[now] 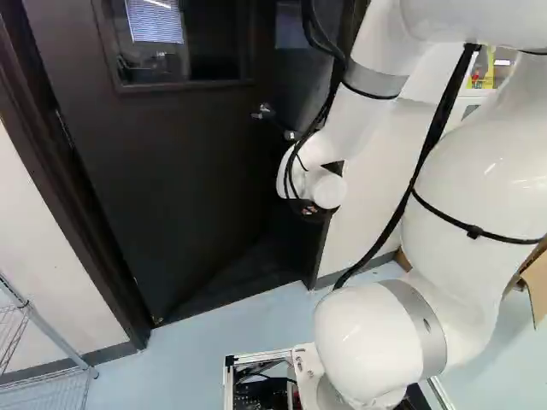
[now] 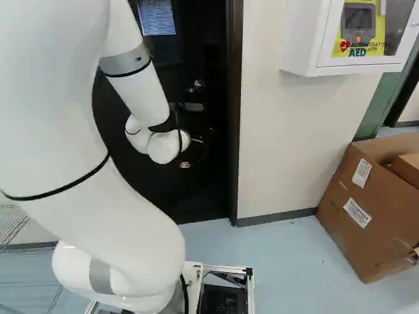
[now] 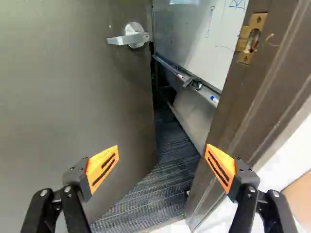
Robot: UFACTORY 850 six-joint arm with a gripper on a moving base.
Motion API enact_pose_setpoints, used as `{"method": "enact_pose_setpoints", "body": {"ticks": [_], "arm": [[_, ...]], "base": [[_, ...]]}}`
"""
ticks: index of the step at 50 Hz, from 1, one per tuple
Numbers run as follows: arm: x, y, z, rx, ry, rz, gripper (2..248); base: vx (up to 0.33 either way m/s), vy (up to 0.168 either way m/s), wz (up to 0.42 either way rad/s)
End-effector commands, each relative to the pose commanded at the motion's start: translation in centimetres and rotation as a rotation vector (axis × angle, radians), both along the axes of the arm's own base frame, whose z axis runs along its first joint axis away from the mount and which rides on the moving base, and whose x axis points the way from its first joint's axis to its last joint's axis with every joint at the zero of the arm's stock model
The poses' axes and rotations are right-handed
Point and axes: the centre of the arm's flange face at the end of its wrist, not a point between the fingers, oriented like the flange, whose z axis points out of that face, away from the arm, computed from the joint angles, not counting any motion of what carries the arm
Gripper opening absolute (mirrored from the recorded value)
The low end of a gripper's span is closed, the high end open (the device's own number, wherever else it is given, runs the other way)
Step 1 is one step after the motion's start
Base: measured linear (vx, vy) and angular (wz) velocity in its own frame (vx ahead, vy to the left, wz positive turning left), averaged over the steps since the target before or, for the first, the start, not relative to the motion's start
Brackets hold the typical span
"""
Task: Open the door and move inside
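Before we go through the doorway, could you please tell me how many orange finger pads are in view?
2, on the open end effector: in the wrist view, one pad shows against the door, the other pad against the door frame.

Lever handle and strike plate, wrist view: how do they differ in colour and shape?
The lever handle is silvery, while the strike plate is brass-coloured. The lever handle sticks out from the door; the strike plate lies flat on the frame, with an opening in it. Both are metallic-looking door hardware, and the pincer touches neither.
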Motion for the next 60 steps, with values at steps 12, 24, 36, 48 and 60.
{"method": "enact_pose_setpoints", "body": {"ticks": [12,24,36,48,60], "arm": [[-2.0,-1.2,-0.1,0.0,0.0,-0.031,247],[-3.5,-2.6,-0.1,0.0,-0.001,-0.071,247],[-4.3,-3.4,-0.2,0.0,-0.002,-0.095,247],[-4.4,-3.4,-0.2,0.0,-0.002,-0.096,247],[-4.4,-3.4,-0.2,0.0,-0.002,-0.096,247]], "base": [[0.0,0.0,0.0],[0.0,0.0,0.0],[0.0,0.0,0.0],[0.0,0.0,0.0],[0.023,0.021,-0.04]]}}
